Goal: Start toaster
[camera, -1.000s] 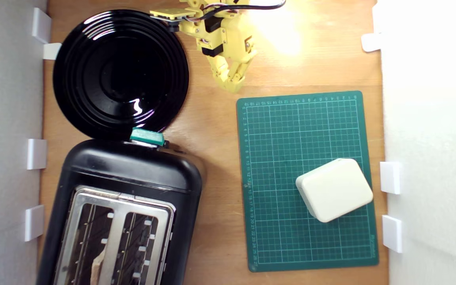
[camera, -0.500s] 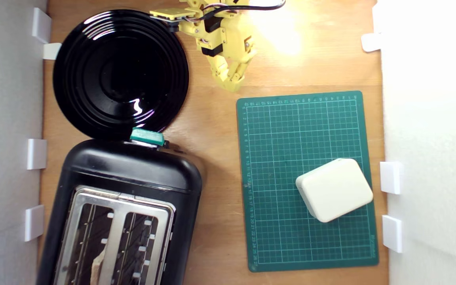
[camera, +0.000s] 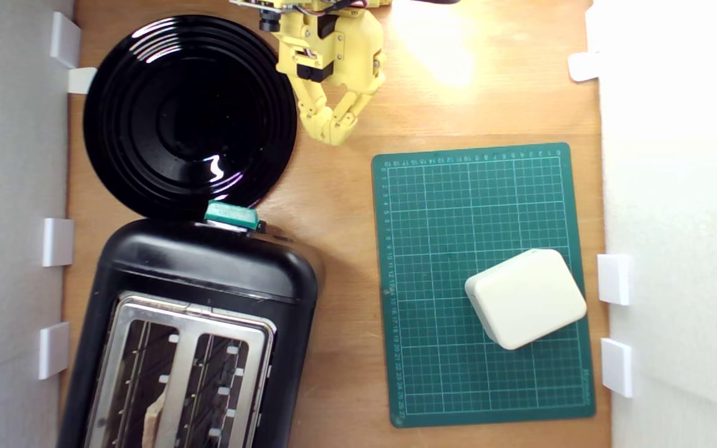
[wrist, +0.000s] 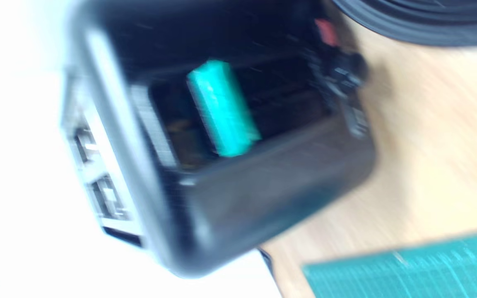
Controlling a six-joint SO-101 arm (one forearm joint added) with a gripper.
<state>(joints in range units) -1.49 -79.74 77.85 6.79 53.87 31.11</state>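
toaster sits just below the black plate in the exterior view, lever touching its rim. yellow hand hovers beside the plate, fingertips together, holding nothing.

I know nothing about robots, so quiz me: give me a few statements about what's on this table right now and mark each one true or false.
1. The gripper is pressing the teal lever. False: it hangs apart from it, beside the black plate.
2. The cream box sits on the green cutting mat. True.
3. The toaster lies toward the exterior view's right. False: it is at that view's left.
4. Something pale shows inside one toaster slot. True.
5. The gripper holds the cream box. False: it holds nothing.
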